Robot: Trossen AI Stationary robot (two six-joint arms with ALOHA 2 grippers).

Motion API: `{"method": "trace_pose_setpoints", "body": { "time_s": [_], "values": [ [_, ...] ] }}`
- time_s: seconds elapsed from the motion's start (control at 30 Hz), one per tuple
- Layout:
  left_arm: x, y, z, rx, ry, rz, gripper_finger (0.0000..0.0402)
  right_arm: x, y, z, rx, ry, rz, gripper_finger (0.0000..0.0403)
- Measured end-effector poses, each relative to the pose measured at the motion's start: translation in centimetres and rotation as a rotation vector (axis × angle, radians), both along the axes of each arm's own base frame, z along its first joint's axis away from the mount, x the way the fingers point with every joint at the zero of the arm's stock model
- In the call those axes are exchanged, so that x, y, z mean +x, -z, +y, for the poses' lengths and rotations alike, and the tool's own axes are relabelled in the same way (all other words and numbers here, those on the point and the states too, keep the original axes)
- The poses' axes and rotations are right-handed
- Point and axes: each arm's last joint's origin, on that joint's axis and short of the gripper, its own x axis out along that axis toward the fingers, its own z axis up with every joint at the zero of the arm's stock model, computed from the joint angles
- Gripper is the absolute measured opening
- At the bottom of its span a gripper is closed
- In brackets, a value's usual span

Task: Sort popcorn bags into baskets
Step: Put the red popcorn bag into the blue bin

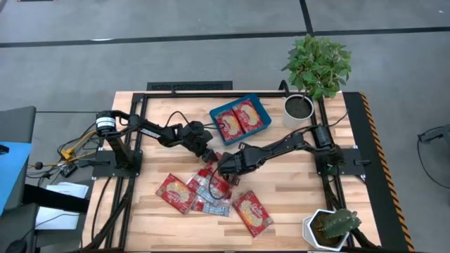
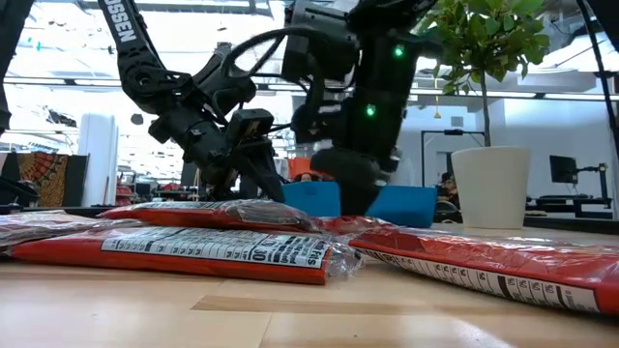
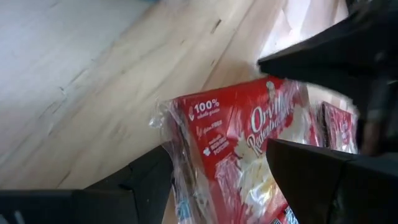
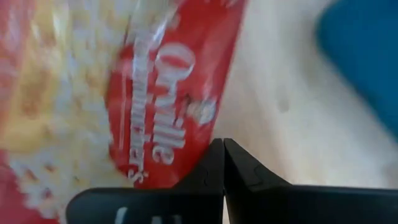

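The teal basket (image 1: 215, 116) stands at the table's far middle, and two red popcorn bags (image 1: 241, 117) lie flat in it. Several more bags lie near the front: red ones (image 1: 176, 192) (image 1: 252, 213) and a silvery-blue one (image 1: 211, 205). My left gripper (image 1: 207, 153) is open and slants down over a red bag (image 3: 236, 149) that shows between its fingers. My right gripper (image 1: 225, 169) is shut just right of it, its tips over a red bag's edge (image 4: 168, 124). My left gripper has one finger (image 3: 146, 186) on each side of the red bag's printed face (image 3: 249, 137); I cannot tell whether either finger touches it. My right gripper points steeply down with its shut tips (image 4: 214, 155) at the red bag's edge; whether they touch it cannot be told.
A white pot with a leafy plant (image 1: 299, 109) stands right of the basket. A second white pot (image 1: 327, 228) sits at the near right corner. Black frame rails (image 1: 211, 93) run along the table's sides. Bare wood lies right of the bags (image 1: 295, 190).
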Motion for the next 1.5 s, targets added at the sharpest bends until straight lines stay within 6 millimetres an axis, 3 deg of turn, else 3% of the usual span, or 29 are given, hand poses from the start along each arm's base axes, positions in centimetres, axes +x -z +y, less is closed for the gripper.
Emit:
{"method": "trace_pose_setpoints", "body": {
  "time_s": [0.17,0.27,0.47,0.9,1.23,1.5],
  "values": [
    [-0.3,-0.1,0.9,-0.067,0.041,-0.017,0.0246,-1.1,-4.8,1.0,0.011,-0.014,-0.105,0.0019],
    [-0.5,-0.1,1.2,-0.108,0.061,-0.016,0.0246,-1.7,-5.8,2.3,0.034,-0.018,-0.133,0.0018],
    [-0.7,0.1,0.9,-0.138,0.098,0.020,0.0246,-2.0,-5.2,4.7,0.158,-0.093,-0.098,0.0011],
    [-1.2,0.8,0.3,-0.108,0.137,0.094,0.0246,-1.8,-2.3,5.0,0.258,-0.096,-0.066,0.0011],
    [-1.2,0.8,0.3,-0.099,0.127,0.100,0.0246,-1.5,-0.9,3.2,0.279,-0.103,-0.118,0.0014],
    [-1.2,0.8,0.3,-0.100,0.117,0.104,0.0246,0.0,-1.3,-0.4,0.231,-0.079,-0.224,0.0018]
  ]
}}
